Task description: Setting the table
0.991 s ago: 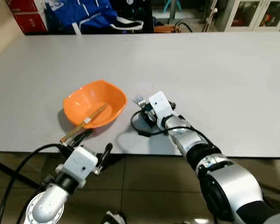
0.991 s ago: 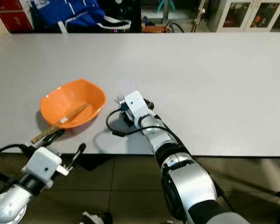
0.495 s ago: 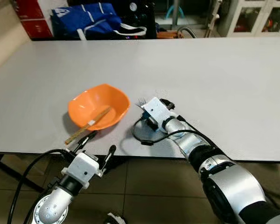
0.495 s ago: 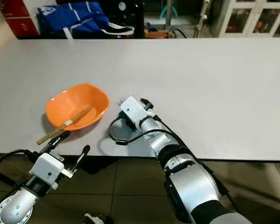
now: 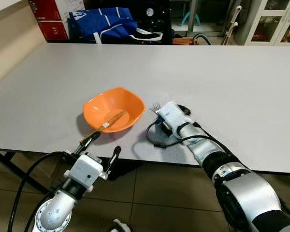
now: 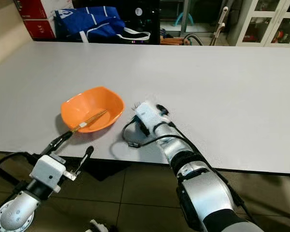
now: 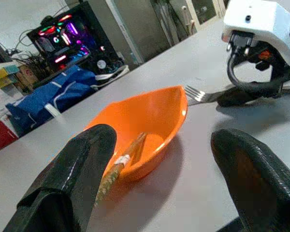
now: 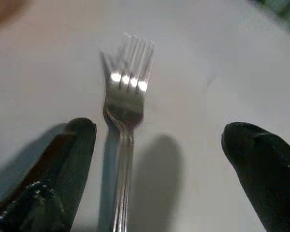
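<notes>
right tool (image 8: 159,145) rests low on the pale grey desk (image 5: 232,72), fingers spread apart, with the silver metal fork (image 8: 127,116) lying flat on the desk between them, nearer one finger and apparently unclamped, tines pointing away from the wrist. the shallow orange plastic bowl (image 5: 114,109) sits just beside the fork toward the robot's left, a pair of light wooden chopsticks (image 5: 102,127) leaning over its near rim. left tool (image 5: 100,150) hangs at the desk's near edge, fingers apart, holding nothing.
</notes>
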`<state>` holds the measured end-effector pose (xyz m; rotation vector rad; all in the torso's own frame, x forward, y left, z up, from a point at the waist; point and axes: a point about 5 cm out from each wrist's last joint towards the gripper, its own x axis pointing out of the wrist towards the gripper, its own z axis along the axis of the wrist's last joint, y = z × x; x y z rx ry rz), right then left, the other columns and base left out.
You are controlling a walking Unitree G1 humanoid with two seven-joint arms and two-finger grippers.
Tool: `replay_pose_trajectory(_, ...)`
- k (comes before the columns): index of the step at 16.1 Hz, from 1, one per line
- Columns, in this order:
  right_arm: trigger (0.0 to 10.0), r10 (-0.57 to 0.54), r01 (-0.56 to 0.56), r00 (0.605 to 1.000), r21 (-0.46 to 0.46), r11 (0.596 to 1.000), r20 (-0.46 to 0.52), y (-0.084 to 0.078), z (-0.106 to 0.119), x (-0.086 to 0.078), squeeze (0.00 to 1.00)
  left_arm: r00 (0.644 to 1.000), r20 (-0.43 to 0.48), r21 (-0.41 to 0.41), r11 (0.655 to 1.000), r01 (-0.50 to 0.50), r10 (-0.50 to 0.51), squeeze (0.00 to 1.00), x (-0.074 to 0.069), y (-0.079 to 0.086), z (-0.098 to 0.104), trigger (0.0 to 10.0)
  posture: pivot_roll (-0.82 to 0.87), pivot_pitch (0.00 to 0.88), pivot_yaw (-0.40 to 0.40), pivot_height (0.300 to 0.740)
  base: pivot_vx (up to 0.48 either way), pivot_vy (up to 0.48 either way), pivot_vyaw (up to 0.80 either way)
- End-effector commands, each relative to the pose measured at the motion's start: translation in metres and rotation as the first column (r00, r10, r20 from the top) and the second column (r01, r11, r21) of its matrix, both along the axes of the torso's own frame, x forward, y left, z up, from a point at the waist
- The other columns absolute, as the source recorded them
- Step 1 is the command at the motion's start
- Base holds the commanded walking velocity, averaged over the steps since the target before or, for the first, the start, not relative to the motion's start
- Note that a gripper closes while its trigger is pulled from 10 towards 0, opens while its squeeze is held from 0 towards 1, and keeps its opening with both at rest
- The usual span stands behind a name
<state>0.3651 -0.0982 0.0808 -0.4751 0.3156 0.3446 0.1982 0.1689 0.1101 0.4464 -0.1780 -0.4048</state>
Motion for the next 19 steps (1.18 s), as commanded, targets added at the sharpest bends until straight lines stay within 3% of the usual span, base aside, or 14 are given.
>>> replay_pose_trajectory(1, 10.0, -0.166, 0.19, 0.962, 0.097, 0.977, -0.215, -0.027, -0.032, -0.016, 0.0, 1.0, 0.002, 0.01, 1.0, 0.008, -0.008, 0.0, 0.0, -0.002, 0.004, 10.0, 0.08, 0.077, 0.054, 0.74, 0.0, 0.0, 0.0)
replay_pose_trajectory(4, 10.0, -0.219, 0.301, 0.935, 0.296, 0.907, -0.28, -0.028, -0.028, -0.013, 0.0, 1.0, -0.002, 0.008, 1.0, -0.004, 0.004, 0.0, -0.003, -0.002, 0.006, 10.0, 0.09, 0.082, 0.044, 0.74, 0.0, 0.0, 0.0)
replay_pose_trajectory(8, 10.0, -0.271, 0.342, 0.936, 0.399, 0.85, -0.225, -0.053, -0.013, -0.005, 0.0, 0.999, -0.007, 0.001, 0.999, -0.033, 0.033, 0.0, -0.006, 0.001, 0.009, 10.0, 0.07, 0.089, 0.029, 0.74, 0.0, 0.0, 0.0)
replay_pose_trajectory(10, 10.0, -0.259, 0.303, 0.953, 0.414, 0.858, -0.16, -0.062, -0.011, -0.008, 0.0, 0.999, -0.008, -0.005, 0.999, -0.048, 0.048, 0.0, -0.007, 0.002, 0.009, 10.0, 0.05, 0.087, 0.024, 0.74, 0.0, 0.0, 0.0)
replay_pose_trajectory(11, 10.0, -0.248, 0.257, 0.966, 0.408, 0.876, -0.076, -0.067, -0.011, -0.016, 0.0, 0.998, -0.009, -0.005, 0.998, -0.056, 0.056, 0.0, -0.008, 0.003, 0.008, 10.0, 0.03, 0.084, 0.019, 0.74, 0.0, 0.0, 0.0)
replay_pose_trajectory(14, 10.0, -0.209, 0.181, 0.977, 0.363, 0.914, 0.038, -0.068, -0.007, -0.031, 0.0, 0.998, -0.013, -0.007, 0.998, -0.062, 0.062, 0.0, -0.007, 0.003, 0.008, 10.0, 0.01, 0.079, 0.017, 0.74, 0.0, 0.0, 0.0)
replay_pose_trajectory(15, 10.0, -0.151, 0.111, 0.984, 0.34, 0.934, 0.094, -0.06, -0.005, -0.042, 0.0, 0.998, -0.013, -0.008, 0.998, -0.06, 0.06, 0.0, -0.006, 0.002, 0.007, 10.0, 0.01, 0.078, 0.016, 0.74, 0.0, 0.0, 0.0)
replay_pose_trajectory(19, 10.0, -0.047, 0.023, 0.997, 0.364, 0.931, 0.059, -0.037, -0.011, -0.055, 0.0, 0.998, -0.011, -0.012, 0.998, -0.06, 0.06, 0.0, -0.002, 0.0, 0.007, 10.0, 0.01, 0.073, 0.017, 0.74, 0.0, 0.0, 0.0)
